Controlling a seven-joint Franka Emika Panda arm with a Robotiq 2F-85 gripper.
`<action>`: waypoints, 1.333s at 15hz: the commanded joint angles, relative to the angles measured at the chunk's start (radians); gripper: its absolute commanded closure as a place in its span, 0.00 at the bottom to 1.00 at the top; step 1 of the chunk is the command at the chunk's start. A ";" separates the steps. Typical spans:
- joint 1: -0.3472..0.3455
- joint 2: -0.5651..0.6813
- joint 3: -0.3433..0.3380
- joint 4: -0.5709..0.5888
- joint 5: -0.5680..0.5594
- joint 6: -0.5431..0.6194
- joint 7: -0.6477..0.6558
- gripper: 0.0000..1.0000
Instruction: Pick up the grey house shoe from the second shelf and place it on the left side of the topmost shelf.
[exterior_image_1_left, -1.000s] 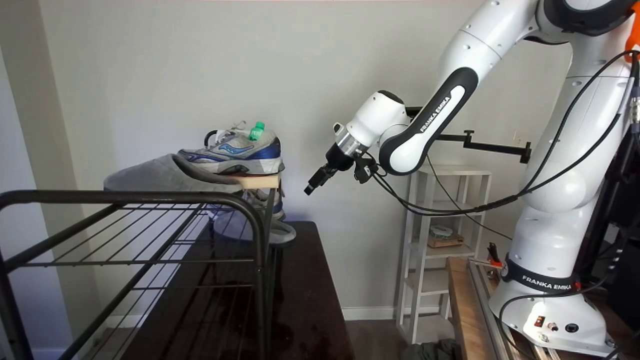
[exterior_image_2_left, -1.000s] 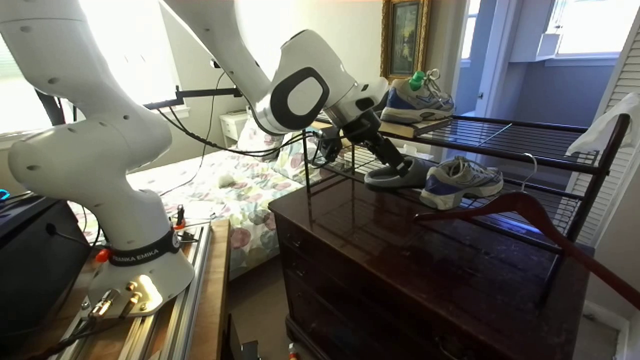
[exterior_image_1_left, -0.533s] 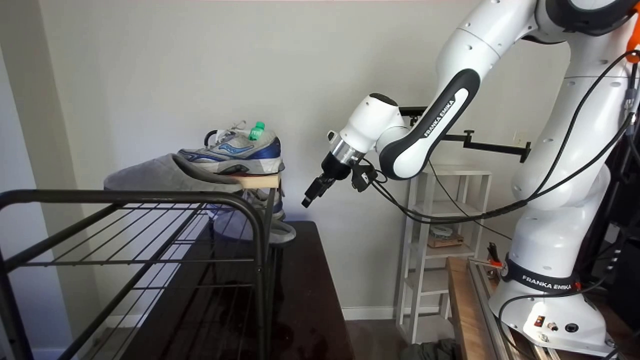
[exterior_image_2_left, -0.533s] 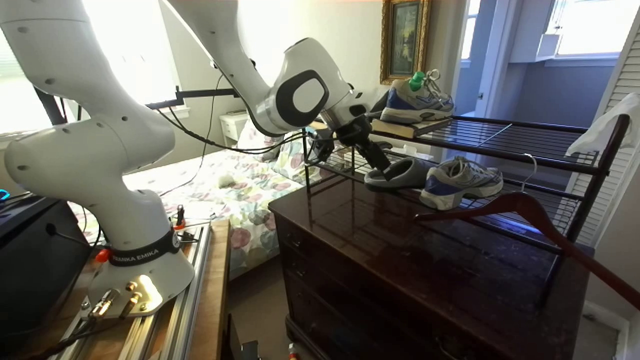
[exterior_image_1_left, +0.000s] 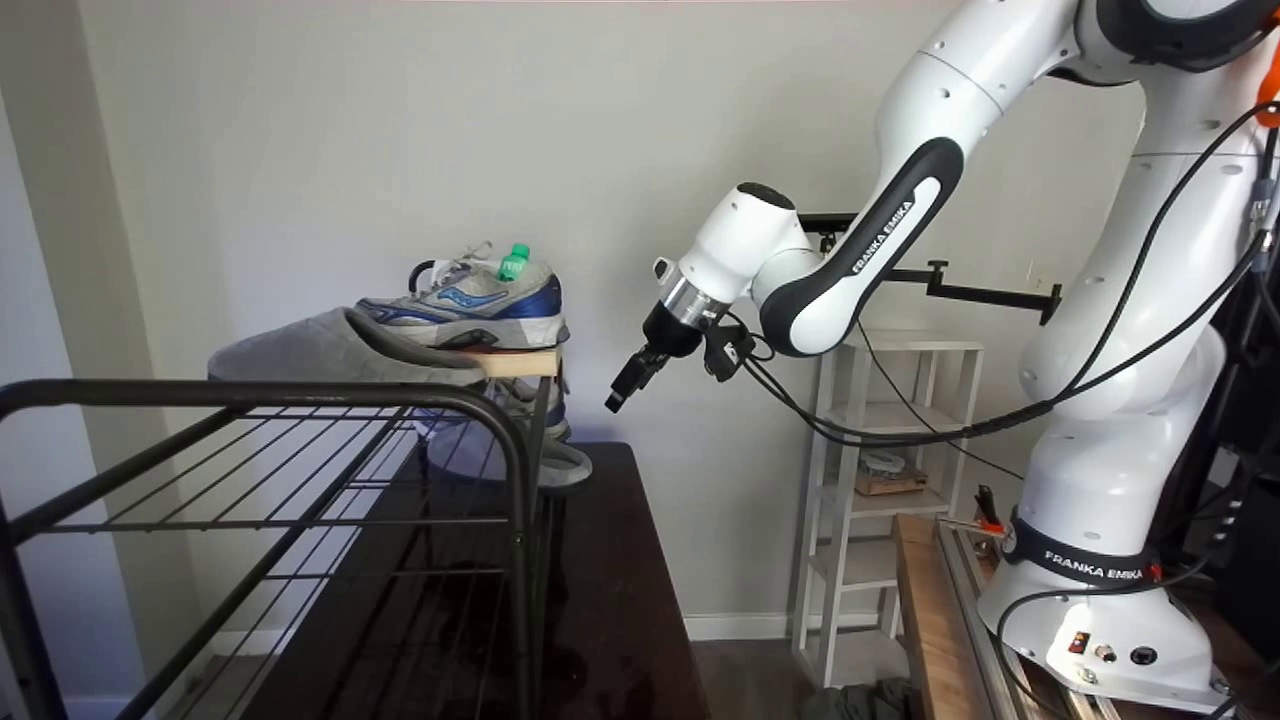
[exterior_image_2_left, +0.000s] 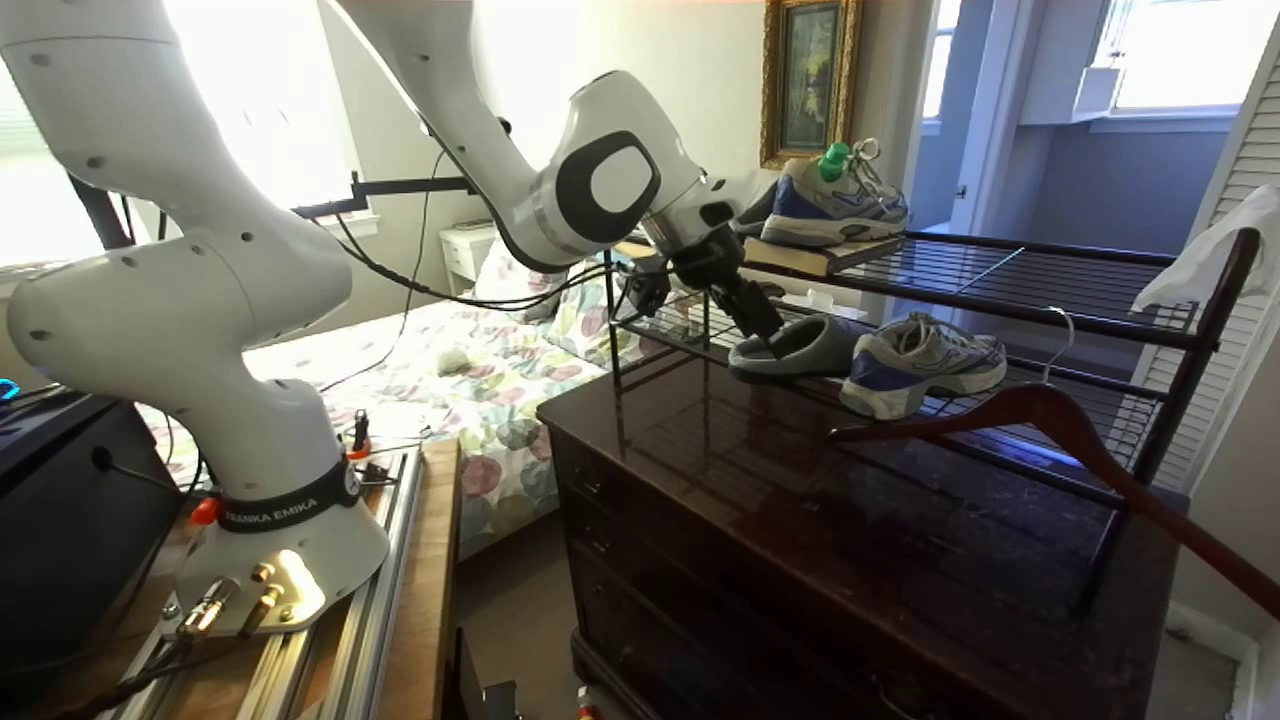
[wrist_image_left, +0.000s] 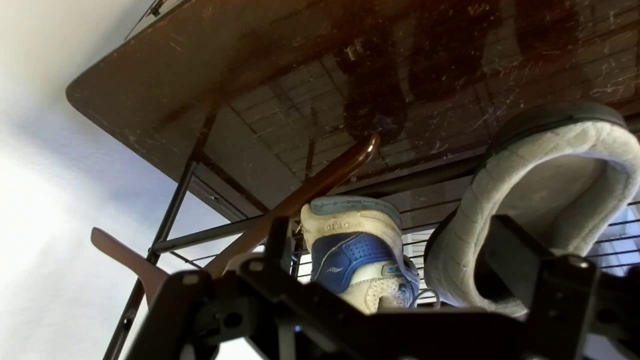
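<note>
The grey house shoe (exterior_image_2_left: 830, 345) sits on the second shelf of the black rack, its open heel towards the robot. It also shows in an exterior view (exterior_image_1_left: 565, 465) and at the right of the wrist view (wrist_image_left: 457, 245). The second shelf's rail (wrist_image_left: 425, 177) runs beneath it. The topmost shelf (exterior_image_2_left: 1050, 275) is above. My gripper (exterior_image_2_left: 772, 345) is open and empty, slightly above and robot-side of the shoe, apart from it in an exterior view (exterior_image_1_left: 612, 402). In the wrist view the fingers (wrist_image_left: 392, 234) are wide apart; the right finger overlaps the shoe's opening.
A blue-and-grey sneaker (exterior_image_2_left: 925, 365) stands beside the shoe, between the fingers in the wrist view. A red hanger (exterior_image_2_left: 1045, 400) leans at the rack. Above are a sneaker with a green cap (exterior_image_2_left: 830, 205), a block (exterior_image_2_left: 820, 255) and another grey slipper (exterior_image_1_left: 300, 350). The dresser (exterior_image_2_left: 700, 450) lies below.
My gripper has moved down and slightly left in both exterior views, then barely moved in the last half second. The shoes and rack have not moved.
</note>
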 joint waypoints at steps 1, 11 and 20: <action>-0.074 -0.035 0.050 0.000 -0.110 0.047 0.087 0.00; -0.331 0.074 0.318 0.097 -0.184 -0.073 0.220 0.00; -0.355 0.007 0.330 0.082 -0.226 0.017 0.282 0.00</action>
